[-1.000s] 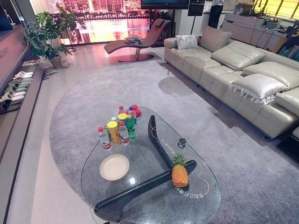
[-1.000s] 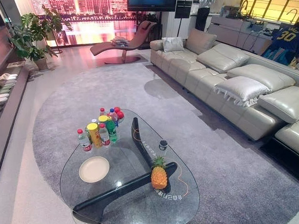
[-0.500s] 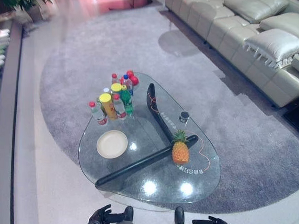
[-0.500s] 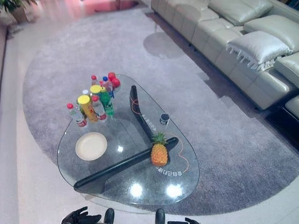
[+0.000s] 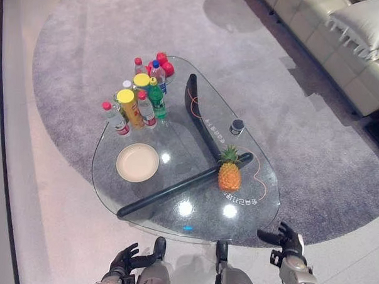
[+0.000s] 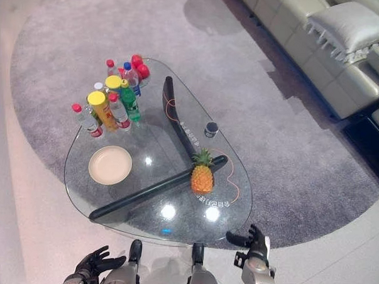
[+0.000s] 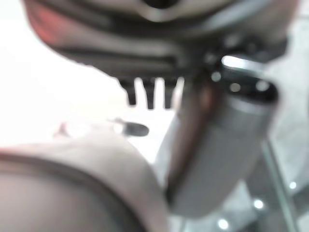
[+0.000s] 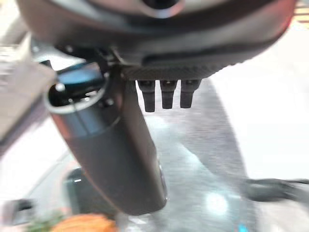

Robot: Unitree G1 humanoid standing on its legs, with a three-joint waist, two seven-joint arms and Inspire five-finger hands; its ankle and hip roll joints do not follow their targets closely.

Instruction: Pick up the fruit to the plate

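1 pineapple [image 5: 229, 176], 1 plate [image 5: 137, 162], 1 table [image 5: 173, 223].

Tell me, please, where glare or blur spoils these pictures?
Left eye view: lamps glare off the glass table near its front edge, clear of the pineapple and plate. Left wrist view: blurred throughout. Right wrist view: right hand fairly sharp, background soft.

A rounded glass desk [image 5: 173, 223] on a dark curved base stands on a grey rug [image 5: 87, 43]. On the glass, a pineapple [image 5: 229, 175] stands upright near the robot's right end. A cream plate [image 5: 137, 162] lies well apart from it toward the left. Beyond the plate stands a tight cluster of bottles [image 5: 141, 96], and a small dark-capped jar [image 5: 237, 126] sits beyond the pineapple.
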